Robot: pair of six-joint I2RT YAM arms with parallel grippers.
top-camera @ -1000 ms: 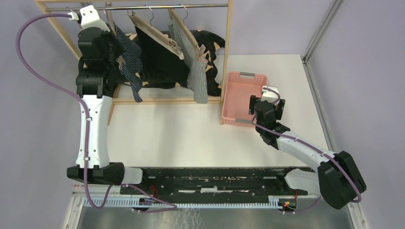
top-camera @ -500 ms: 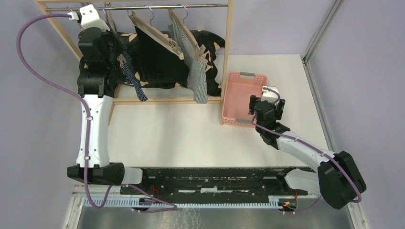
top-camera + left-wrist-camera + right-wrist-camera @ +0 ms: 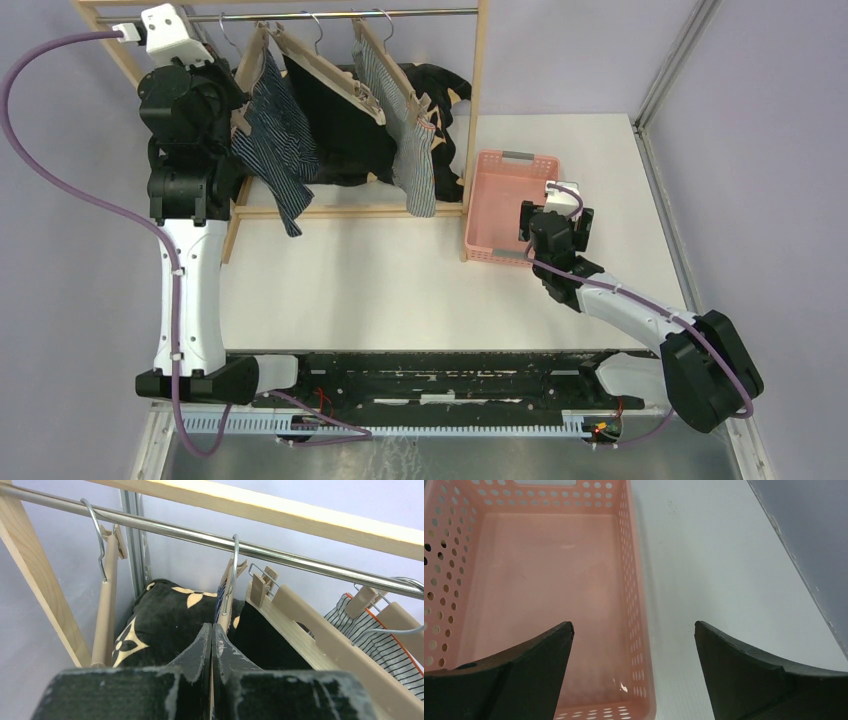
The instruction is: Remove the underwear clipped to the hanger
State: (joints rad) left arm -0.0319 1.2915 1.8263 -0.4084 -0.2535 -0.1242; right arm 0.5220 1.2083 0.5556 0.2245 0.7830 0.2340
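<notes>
Moved since half a second ago: left arm, higher and further left. Navy striped shorts [image 3: 275, 135] now hanging spread out below their hanger [image 3: 252, 75] rather than bunched by the wrist.

Left tool [image 3: 212, 645]: closed to a thin slit, pointed at the hook of that hanger under the rail [image 3: 300, 555]. Pale sliver visible low in the slit; cannot tell whether anything is pinched.

Right tool [image 3: 634, 625]: spread wide, nothing held, poised over the near right corner of the pink basket [image 3: 636, 580] on the counter [image 3: 380, 280].

Black shorts [image 3: 335, 110] and pinstriped shorts [image 3: 410, 150]: both on hangers to the right, in front of the flowered cushion [image 3: 160, 610]. All three pairs up, none in the basket.

Handling, as judged: light, limp cloth, likely to stretch and swing. Firm grip of the wooden clips [image 3: 258, 587] to be expected. Best taken by a fold just below the clipped waistband and pulled down and away. Risk of the hanger tilting or sliding along the rail.
</notes>
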